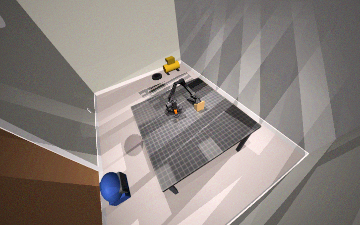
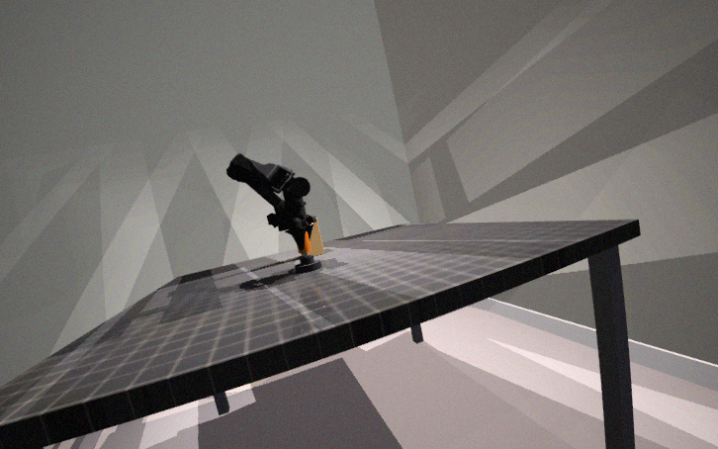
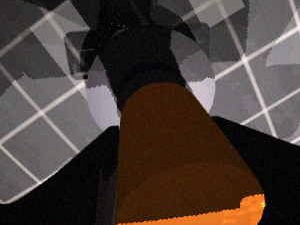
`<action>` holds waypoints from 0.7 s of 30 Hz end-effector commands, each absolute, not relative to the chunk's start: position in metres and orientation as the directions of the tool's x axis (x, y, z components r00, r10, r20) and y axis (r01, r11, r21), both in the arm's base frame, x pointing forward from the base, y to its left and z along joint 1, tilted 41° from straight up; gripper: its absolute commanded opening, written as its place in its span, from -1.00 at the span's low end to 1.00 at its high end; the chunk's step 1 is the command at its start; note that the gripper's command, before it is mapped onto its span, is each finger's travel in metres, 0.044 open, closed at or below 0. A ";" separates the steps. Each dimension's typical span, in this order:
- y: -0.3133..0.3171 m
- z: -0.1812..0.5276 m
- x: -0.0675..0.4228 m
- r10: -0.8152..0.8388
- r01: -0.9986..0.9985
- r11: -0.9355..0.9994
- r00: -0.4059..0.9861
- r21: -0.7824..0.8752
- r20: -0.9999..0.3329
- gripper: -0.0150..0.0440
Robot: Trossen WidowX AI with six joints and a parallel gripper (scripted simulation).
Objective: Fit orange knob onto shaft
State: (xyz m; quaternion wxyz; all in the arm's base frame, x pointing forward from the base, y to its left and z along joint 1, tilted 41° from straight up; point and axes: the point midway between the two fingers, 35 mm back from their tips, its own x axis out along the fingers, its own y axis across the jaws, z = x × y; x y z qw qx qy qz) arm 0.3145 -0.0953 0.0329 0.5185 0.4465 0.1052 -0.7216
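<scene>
wrist view: pincer clamps orange knob above pedestal.

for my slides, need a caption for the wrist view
Claw shut on the orange knob, held over the round pedestal on the gridded table.

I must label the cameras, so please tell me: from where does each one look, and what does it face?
Top: high in a room corner, looking down at the table; whole arm shows.
Exterior: low beside the table, looking up across it; arm and claw show.
Wrist: on the claw, facing down along the orange knob to the pedestal; dark fingers show.
All share the knob.
</scene>
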 end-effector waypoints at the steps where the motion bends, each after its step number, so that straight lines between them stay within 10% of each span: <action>1: -0.096 0.033 0.315 -0.657 0.821 -0.461 -0.062 0.336 -0.751 -0.49; 21: -0.103 0.026 0.315 -0.658 0.812 -0.471 -0.062 0.345 -0.751 -0.49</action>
